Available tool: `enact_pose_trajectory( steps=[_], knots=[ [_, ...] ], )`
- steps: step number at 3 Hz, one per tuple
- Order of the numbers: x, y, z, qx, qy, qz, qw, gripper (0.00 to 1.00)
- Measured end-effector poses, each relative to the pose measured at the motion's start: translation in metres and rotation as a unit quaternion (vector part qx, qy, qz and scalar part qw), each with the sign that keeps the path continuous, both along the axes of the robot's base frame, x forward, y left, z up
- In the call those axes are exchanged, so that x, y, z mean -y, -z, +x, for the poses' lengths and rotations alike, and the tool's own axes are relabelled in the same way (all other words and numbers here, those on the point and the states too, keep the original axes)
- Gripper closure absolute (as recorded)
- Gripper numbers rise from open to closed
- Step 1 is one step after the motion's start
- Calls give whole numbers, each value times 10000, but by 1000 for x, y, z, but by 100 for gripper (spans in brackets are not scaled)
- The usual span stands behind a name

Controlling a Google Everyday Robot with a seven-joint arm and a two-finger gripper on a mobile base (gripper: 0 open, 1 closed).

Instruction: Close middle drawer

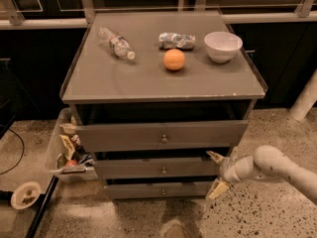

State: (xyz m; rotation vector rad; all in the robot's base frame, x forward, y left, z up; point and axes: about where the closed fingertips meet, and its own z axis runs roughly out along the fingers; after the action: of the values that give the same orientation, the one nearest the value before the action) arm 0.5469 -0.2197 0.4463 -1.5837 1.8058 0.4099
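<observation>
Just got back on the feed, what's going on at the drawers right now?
The gripper is open at the right end of the middle drawer, one finger near the top edge of its front and one below it. That drawer looks flush with the cabinet, so it is closed. The top drawer above it is pulled out.

A toppled bottle (115, 42), crumpled packet (177, 40), orange (174, 59) and white bowl (223, 46) sit on the grey counter (148, 82); the claw (217, 172), fingers spread, hangs below its right front corner.
</observation>
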Motion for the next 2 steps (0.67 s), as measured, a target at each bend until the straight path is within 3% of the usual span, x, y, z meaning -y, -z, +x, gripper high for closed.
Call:
enact_pose_trajectory(
  steps=[2],
  knots=[
    [25,-47,-70,-145,-167,21,9998,0]
  ],
)
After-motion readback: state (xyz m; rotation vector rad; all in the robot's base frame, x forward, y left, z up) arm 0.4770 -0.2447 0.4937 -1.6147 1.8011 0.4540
